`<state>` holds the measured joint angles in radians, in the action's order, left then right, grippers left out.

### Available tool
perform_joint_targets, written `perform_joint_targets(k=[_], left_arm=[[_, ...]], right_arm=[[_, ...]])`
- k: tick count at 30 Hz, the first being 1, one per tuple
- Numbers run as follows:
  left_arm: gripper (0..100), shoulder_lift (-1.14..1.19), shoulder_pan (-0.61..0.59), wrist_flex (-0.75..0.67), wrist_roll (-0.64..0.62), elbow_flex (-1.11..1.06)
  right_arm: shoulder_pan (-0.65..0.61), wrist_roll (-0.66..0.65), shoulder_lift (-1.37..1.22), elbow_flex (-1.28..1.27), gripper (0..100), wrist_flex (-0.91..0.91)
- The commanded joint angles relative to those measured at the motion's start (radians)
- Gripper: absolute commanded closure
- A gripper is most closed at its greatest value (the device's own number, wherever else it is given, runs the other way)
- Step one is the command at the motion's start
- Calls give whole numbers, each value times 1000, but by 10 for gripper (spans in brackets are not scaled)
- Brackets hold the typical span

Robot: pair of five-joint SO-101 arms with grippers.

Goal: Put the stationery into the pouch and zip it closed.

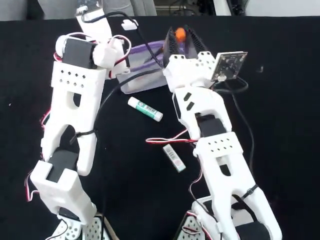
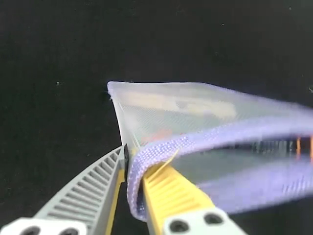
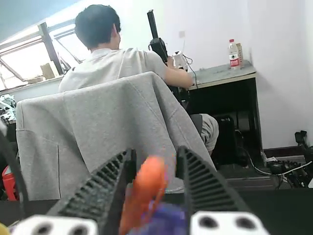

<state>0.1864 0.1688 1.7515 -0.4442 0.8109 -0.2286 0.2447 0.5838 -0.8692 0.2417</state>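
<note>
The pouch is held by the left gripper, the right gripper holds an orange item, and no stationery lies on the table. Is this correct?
Not quite. The high view shows a glue stick and a small white item on the table. The left gripper on the pouch and the right gripper's orange item are right.

The left arm's jaws are clamped on the corner of the pouch (image 2: 195,110), one ribbed grey finger (image 2: 93,191) on the outside and one yellow finger (image 2: 171,191) on the inside, with the purple zip band (image 2: 220,139) folded down between them. The pouch is translucent and held off the black bench (image 2: 58,49), its mouth gaping between two purple bands. Faint pale and orange shapes show through its wall, too blurred to name.
</note>
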Motion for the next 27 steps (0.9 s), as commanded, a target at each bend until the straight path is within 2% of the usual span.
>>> perform_joint_targets(k=[1,9,14,18,27], left_arm=[[971,-5,-59,-15,5,-7],[971,-5,-84,-21,44,-7],[971,-5,-107,-32,26,-5],[971,-5,-133,-49,18,-7],[971,-5,-166,-52,18,-5]], right_arm=[[-11,0,73,47,806,9],[-64,-2,133,54,782,-84],[-87,-87,193,54,783,-121],[-109,-106,280,54,783,-166],[-71,-109,472,56,786,-359]])
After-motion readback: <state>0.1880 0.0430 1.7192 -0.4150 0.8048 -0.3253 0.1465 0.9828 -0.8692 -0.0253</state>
